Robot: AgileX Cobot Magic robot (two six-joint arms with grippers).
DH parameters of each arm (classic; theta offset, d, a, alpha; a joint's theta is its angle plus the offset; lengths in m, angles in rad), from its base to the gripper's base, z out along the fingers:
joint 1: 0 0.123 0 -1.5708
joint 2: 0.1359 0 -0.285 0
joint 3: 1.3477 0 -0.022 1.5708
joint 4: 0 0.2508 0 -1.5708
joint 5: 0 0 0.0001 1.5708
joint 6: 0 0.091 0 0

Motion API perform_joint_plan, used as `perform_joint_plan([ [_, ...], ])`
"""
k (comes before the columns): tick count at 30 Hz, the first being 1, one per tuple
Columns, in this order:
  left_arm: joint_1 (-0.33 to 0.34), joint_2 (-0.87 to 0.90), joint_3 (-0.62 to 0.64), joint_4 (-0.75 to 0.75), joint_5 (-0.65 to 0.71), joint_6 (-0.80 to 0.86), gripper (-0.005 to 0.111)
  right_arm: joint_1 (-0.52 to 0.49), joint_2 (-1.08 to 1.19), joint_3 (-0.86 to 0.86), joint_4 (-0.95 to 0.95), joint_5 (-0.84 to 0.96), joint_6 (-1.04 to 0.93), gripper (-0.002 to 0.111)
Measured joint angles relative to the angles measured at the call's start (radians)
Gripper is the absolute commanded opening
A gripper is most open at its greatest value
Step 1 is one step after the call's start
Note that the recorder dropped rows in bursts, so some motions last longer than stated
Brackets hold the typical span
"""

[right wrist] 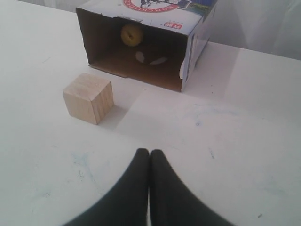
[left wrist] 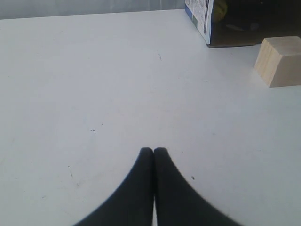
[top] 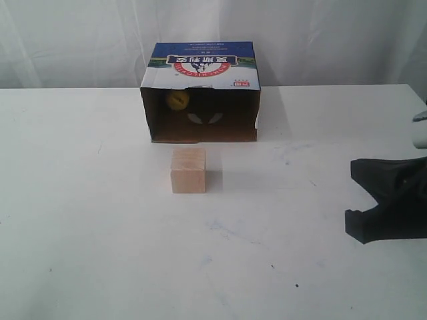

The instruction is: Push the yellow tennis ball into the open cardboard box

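The yellow tennis ball [top: 177, 100] lies inside the open cardboard box [top: 200, 63], toward the left of its dark interior. In the right wrist view the ball [right wrist: 131, 34] shows deep in the box [right wrist: 197, 37]. My right gripper [right wrist: 150, 151] is shut and empty, hovering over the table well in front of the box. Its black arm [top: 393, 200] enters at the right edge. My left gripper [left wrist: 153, 149] is shut and empty over bare table. From there only a corner of the box [left wrist: 200, 19] and a sliver of the ball [left wrist: 220, 8] appear.
A pale wooden cube [top: 188, 171] stands on the white table [top: 80, 200] just in front of the box mouth, also visible as the cube [right wrist: 89, 98] and the cube [left wrist: 279, 61]. White curtains hang behind the table.
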Motion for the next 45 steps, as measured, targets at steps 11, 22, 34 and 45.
perform_joint_plan([
  [11,0.0,0.0,0.0,0.0,0.0,0.0,0.0,-0.083,-0.164,0.151,-0.021,-0.098,0.0,0.0],
  [22,0.0,0.0,0.0,0.0,0.0,0.0,0.0,-0.175,-0.412,0.289,-0.021,-0.089,0.0,0.0],
  [34,0.0,0.0,0.0,0.0,0.0,0.0,0.0,-0.221,-0.596,0.391,0.012,-0.051,0.0,0.0],
  [45,0.0,0.0,0.0,0.0,0.0,0.0,0.0,-0.227,-0.696,0.392,0.024,0.047,0.0,0.0],
])
